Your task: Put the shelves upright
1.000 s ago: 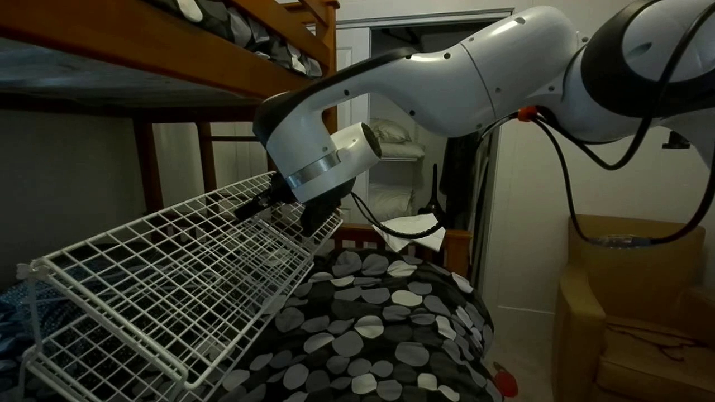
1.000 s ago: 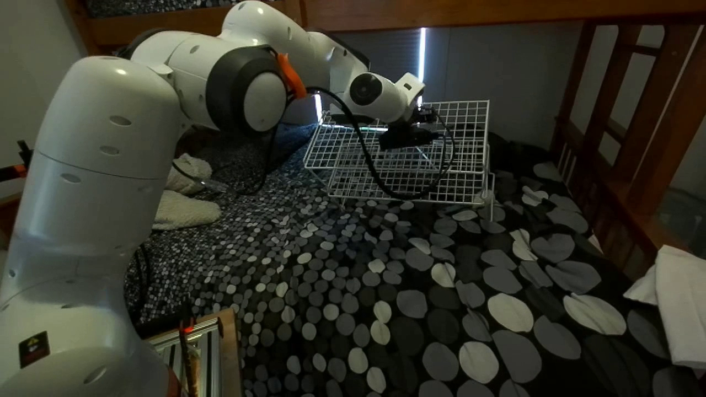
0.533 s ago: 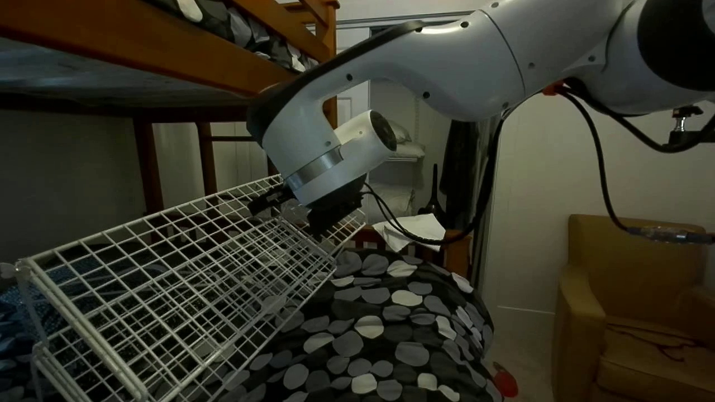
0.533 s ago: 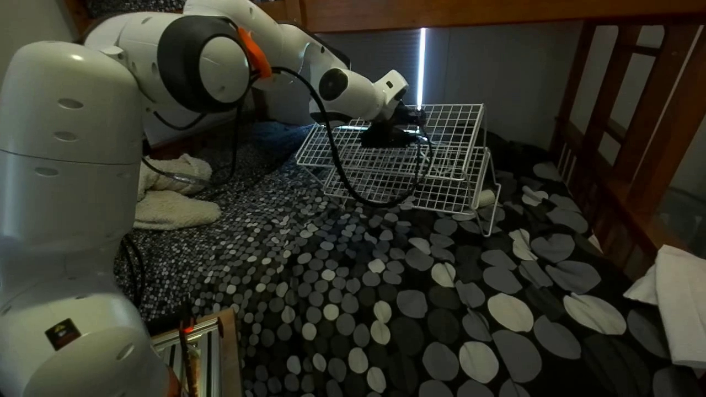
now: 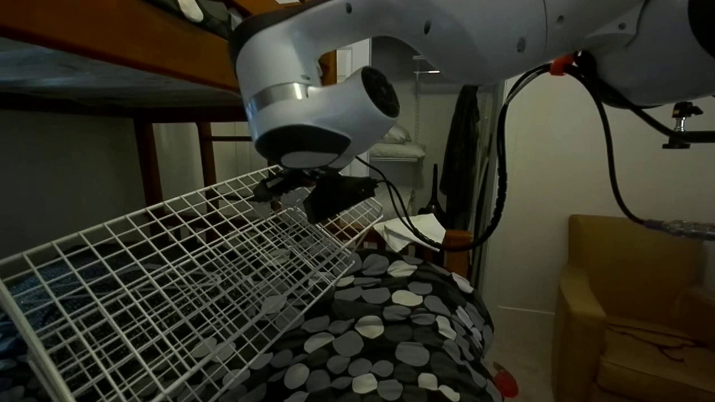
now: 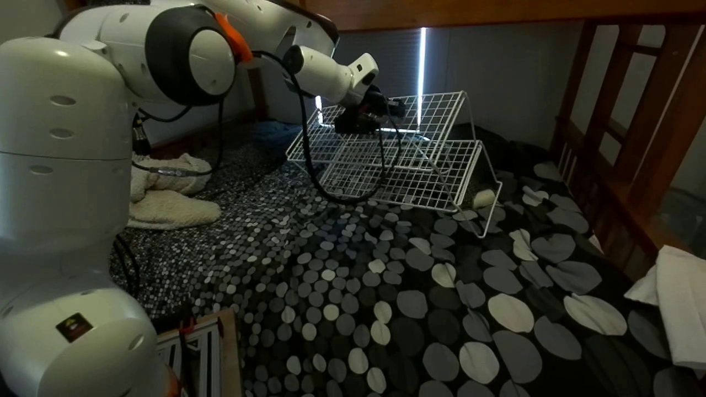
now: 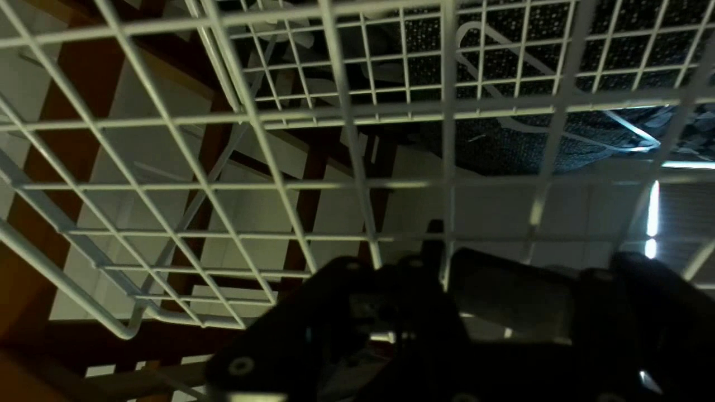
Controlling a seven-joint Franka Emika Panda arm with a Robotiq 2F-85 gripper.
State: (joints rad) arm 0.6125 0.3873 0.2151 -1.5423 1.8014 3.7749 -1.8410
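The shelves (image 5: 192,273) slant over the dotted bedding (image 6: 353,309), not yet upright, in a task we judge midway: the grip looks made, while levelling the rack, steadying it and letting go remain. We see the gripper (image 7: 448,254) with its fingers drawn nearly together, apparently pinching the wire mesh.

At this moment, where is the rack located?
In an exterior view, the rack is in the upper middle, on the bedding, between the cream cloth at left and wooden slats at right.
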